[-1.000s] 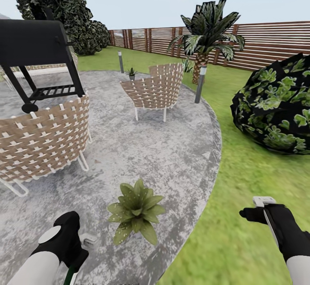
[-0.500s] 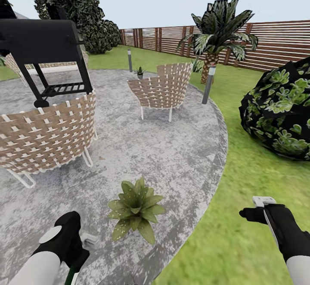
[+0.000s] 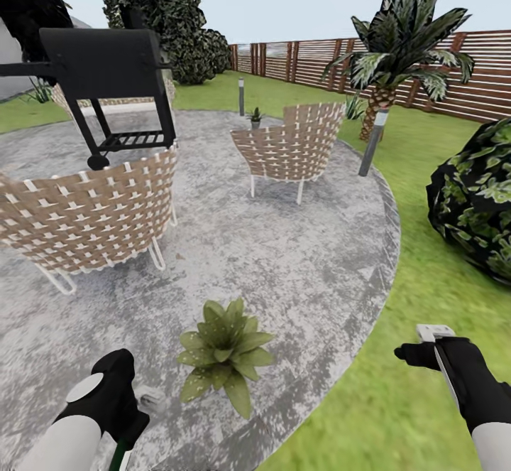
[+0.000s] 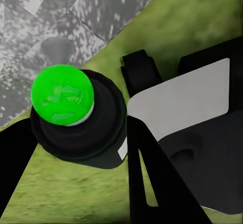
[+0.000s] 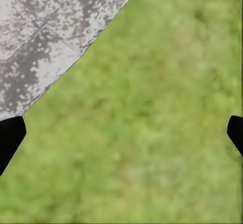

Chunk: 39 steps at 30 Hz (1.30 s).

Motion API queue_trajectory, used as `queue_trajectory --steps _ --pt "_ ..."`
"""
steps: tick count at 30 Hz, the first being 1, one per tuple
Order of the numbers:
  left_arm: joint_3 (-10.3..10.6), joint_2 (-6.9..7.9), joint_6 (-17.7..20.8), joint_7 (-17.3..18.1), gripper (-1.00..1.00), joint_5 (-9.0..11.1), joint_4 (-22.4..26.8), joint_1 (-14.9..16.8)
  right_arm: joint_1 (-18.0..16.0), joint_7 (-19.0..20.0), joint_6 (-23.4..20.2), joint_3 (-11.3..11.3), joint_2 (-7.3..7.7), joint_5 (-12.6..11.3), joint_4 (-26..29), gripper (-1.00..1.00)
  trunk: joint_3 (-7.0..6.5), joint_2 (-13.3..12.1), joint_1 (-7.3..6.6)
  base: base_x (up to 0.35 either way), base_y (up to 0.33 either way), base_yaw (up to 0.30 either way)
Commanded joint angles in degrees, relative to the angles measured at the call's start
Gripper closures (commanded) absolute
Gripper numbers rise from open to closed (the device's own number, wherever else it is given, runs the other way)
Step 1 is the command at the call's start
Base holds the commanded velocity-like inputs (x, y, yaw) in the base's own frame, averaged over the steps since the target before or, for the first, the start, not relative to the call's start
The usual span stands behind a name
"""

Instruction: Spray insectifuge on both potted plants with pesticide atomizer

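One potted plant sits just right of the left hand, clamped on the pesticide atomizer; view panned left, right hand apart.

Both arms are white along the forearm and turn matte black at the wrist. The left gripper is a rounded black housing with a pale grey oval disc on its back; its wrist camera shows black fingers beside a flat light-grey plate. The right gripper is black with a slim white-grey strip ending in a small white block.
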<state>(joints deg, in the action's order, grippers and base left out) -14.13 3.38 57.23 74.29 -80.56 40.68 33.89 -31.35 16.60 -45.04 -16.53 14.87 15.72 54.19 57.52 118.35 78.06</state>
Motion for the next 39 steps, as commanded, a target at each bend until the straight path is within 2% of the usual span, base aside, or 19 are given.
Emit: queue_trajectory --steps 1,12,19,39 --pt "-0.2 -0.01 0.5 0.6 1.00 -0.6 0.1 0.0 0.0 0.5 -0.1 -0.1 -0.01 0.6 0.0 -1.00 0.06 0.0 -0.01 0.007 -0.255 0.084" --pt "0.0 0.03 0.5 0.6 1.00 -0.6 0.1 0.0 0.0 0.5 -0.1 -0.1 0.04 0.5 0.1 -1.00 0.08 0.0 -0.01 0.001 -0.033 0.192" --pt "-0.1 0.03 0.6 0.6 1.00 -0.6 0.1 0.0 0.0 0.5 -0.1 -0.1 0.01 0.6 0.2 -1.00 0.08 0.0 -0.01 0.000 -0.254 0.244" --pt "-0.1 0.13 0.6 0.6 1.00 -0.6 0.1 0.0 0.0 0.5 -0.1 -0.1 -0.01 0.6 0.2 -1.00 0.08 0.0 -0.01 0.063 -0.126 0.244"
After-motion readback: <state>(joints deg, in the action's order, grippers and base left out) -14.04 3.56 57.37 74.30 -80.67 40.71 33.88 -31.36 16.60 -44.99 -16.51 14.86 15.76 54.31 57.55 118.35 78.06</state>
